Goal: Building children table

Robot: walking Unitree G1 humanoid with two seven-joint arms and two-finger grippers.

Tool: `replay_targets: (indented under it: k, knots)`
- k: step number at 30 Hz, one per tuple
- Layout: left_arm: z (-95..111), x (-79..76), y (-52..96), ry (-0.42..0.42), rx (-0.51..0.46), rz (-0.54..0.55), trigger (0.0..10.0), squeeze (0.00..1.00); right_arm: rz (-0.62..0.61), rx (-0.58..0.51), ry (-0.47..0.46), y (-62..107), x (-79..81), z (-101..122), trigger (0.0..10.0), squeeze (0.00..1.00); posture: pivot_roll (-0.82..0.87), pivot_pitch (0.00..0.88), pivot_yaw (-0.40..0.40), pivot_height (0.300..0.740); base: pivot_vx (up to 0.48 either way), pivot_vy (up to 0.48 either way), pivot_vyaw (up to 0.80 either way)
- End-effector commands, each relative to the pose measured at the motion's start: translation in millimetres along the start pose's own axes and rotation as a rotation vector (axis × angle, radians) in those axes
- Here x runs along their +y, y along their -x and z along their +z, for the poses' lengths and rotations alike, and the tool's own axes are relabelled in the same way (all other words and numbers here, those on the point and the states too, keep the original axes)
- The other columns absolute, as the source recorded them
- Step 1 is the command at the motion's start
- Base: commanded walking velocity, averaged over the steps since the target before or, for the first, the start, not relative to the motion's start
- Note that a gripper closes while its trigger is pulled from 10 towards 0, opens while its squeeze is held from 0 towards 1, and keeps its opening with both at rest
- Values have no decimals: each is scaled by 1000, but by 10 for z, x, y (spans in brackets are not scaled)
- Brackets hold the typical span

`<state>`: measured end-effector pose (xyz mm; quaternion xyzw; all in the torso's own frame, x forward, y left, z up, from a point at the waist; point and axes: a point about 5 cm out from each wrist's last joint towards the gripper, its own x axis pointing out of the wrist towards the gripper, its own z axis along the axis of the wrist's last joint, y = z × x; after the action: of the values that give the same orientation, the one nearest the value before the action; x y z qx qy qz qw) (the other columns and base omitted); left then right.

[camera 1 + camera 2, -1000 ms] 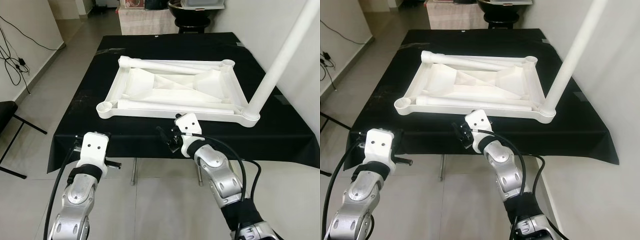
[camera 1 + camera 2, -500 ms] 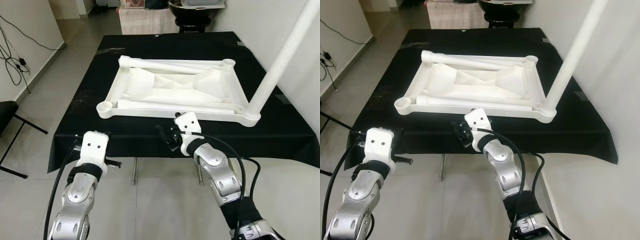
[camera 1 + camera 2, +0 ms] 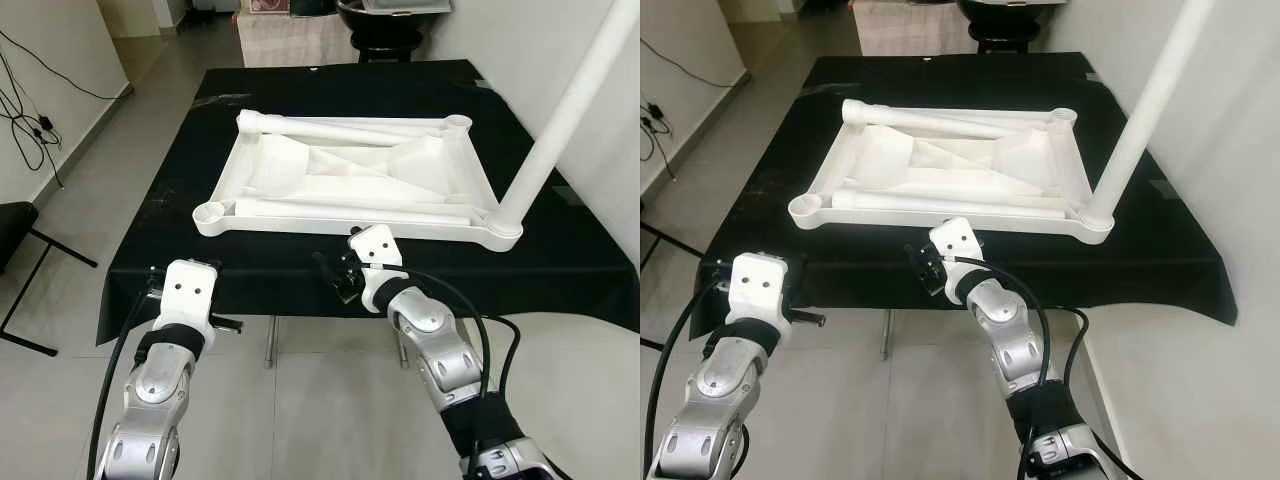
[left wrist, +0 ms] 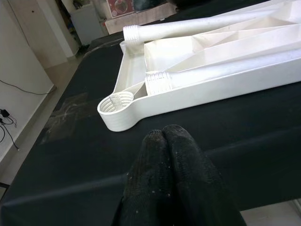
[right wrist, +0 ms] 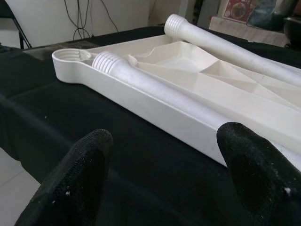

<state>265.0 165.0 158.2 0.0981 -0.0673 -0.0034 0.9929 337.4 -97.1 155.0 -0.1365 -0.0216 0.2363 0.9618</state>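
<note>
The white plastic tabletop (image 3: 330,222) lies upside down on a table under a black cloth (image 3: 560,270). One white leg (image 3: 560,120) stands upright in its near right corner. Two loose legs lie inside it, one along the far edge (image 3: 340,130) and one along the near edge (image 3: 350,208). The near left socket (image 4: 116,101) is empty. My left gripper (image 4: 164,136) is shut on nothing, raised at the table's front edge, pointing at that socket. My right gripper (image 5: 164,141) is open at the front edge, its fingers (image 3: 335,275) apart from the tabletop.
A black chair (image 3: 15,225) stands at the left, with cables (image 3: 30,130) along the left wall. A dark basin on a stand (image 3: 385,25) sits behind the table. A white wall runs close on the right.
</note>
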Motion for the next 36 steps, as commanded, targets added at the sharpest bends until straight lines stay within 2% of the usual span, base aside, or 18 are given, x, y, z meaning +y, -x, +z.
replay_targets:
  k: [1,36]
  knots:
    - [-58,19,1,3,32,0,10000,0,10,-19,-2,-16,19,24,10000,0,-27,118,24,740,0,0,0]
    - [-76,43,-13,8,39,10,10000,0,16,-18,-7,-21,38,13,10000,0,-41,111,39,740,0,0,0]
